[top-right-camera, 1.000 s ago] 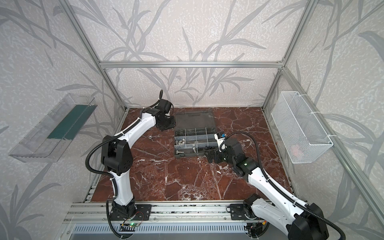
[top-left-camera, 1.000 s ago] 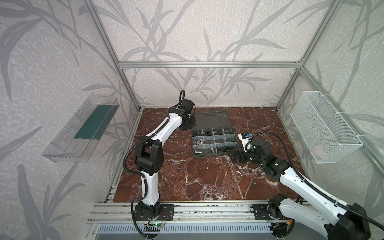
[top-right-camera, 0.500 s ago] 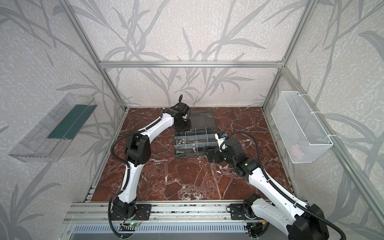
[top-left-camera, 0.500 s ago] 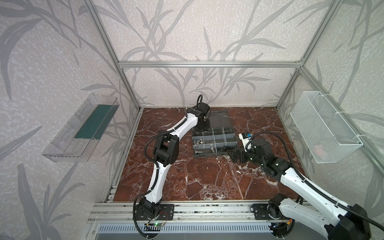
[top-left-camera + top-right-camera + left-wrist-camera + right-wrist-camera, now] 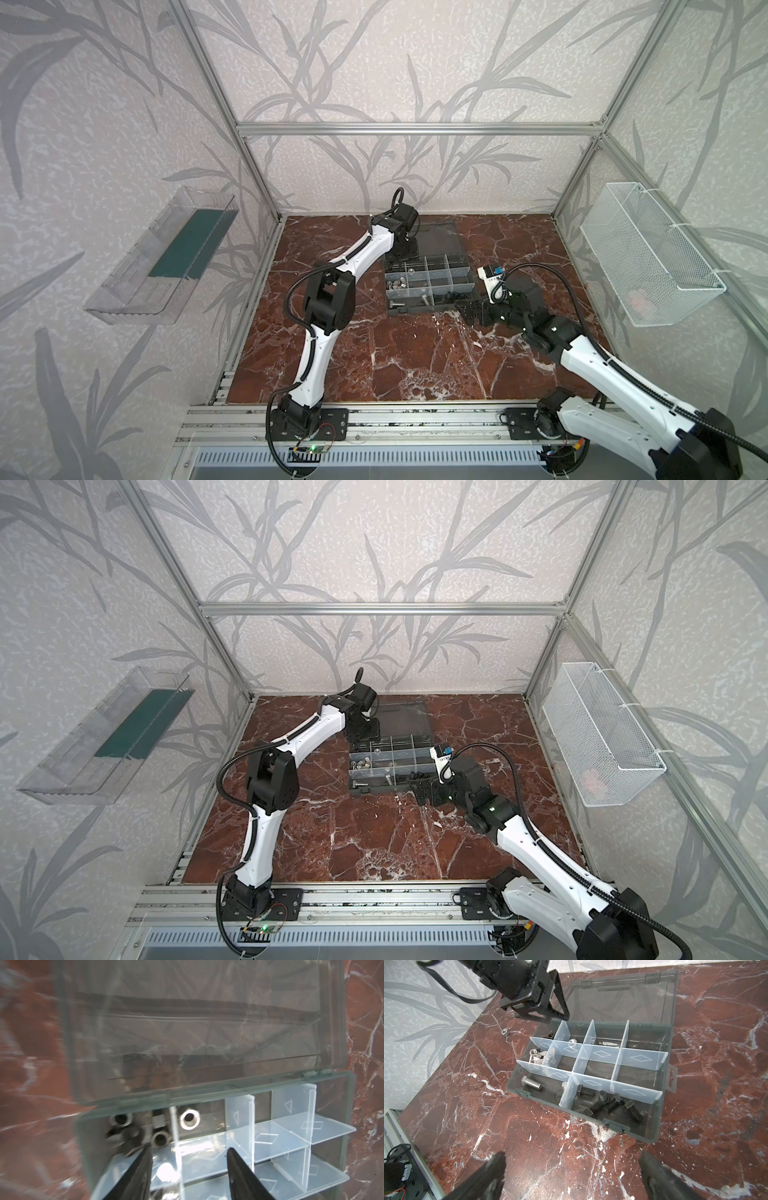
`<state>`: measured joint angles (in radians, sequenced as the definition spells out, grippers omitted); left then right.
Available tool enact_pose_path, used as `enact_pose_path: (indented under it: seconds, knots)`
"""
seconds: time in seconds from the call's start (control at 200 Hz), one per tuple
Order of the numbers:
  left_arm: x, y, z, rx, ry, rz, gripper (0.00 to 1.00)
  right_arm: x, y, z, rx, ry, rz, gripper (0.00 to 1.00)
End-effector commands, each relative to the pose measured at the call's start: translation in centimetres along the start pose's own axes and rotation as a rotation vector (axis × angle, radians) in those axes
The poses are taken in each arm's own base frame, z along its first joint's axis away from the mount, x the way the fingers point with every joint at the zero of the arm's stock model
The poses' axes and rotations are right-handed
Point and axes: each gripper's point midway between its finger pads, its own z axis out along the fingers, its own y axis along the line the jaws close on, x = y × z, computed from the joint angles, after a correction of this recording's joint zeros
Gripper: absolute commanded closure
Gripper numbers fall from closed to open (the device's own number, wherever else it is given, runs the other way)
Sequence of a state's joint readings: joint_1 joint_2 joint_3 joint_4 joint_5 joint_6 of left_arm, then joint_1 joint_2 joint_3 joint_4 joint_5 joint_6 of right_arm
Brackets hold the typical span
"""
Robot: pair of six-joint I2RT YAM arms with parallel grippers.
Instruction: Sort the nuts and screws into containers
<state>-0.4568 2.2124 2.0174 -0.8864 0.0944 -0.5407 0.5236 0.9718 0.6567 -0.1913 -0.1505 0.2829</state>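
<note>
Just above the containers [image 5: 239,1118], left end effector [image 5: 188,1151] (jaws apart)

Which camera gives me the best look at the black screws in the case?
Right wrist view: the black screws lie sharp and unobstructed in one compartment. Both top views show only tiny dark specks; the left wrist view misses them.

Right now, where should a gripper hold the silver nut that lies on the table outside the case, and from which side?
Probably from straight above, closing on two opposite flat sides of the silver nut. It is low, sits on bare table apart from the case, so a side approach would find little to pinch.
</note>
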Motion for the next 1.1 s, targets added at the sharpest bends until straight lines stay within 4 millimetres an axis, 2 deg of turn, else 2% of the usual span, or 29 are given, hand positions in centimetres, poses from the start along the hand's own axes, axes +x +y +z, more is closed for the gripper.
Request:
enact_pose_path:
  seconds: [0.0, 0.095, 0.155, 0.235, 0.325, 0.42, 0.625, 0.875, 1.095]
  knots:
    - [-2.2, 7.1, -5.9, -0.129, -0.084, -0.085, 0.42, -0.5, 0.1, -0.2, -0.007, -0.017, -0.008, 0.01]
    - [-1.5, 13.3, -6.3, -0.2, -0.052, -0.172, 0.41, -0.6, 0.1, -0.2, -0.01, -0.02, -0.008, 0.01]
    - [-0.9, 16.5, -6.0, -0.252, -0.039, -0.206, 0.41, -0.5, 0.2, 0.0, -0.016, -0.019, -0.005, 0.01]
    - [0.4, 19.5, -4.9, -0.282, 0.007, -0.26, 0.41, -0.4, 0.3, 0.3, -0.022, -0.016, 0.0, 0.01]
    - [1.4, 21.6, -3.3, -0.307, 0.048, -0.297, 0.4, -0.4, 0.4, 0.5, -0.03, -0.009, 0.003, 0.01]
    - [1.9, 22.7, -1.7, -0.324, 0.086, -0.314, 0.4, -0.4, 0.5, 0.5, -0.033, -0.007, 0.0, 0.01]
    - [2.0, 23.5, 0.9, -0.329, 0.119, -0.325, 0.4, -0.3, 0.2, 0.4, -0.02, -0.005, -0.002, 0.01]
    - [2.1, 25.3, 2.2, -0.333, 0.13, -0.358, 0.45, -0.3, 0.1, 0.5, -0.017, -0.002, -0.004, 0.01]
    - [2.5, 25.6, 3.8, -0.314, 0.151, -0.363, 0.55, -0.2, 0.1, 0.8, -0.017, 0.004, -0.001, 0.01]
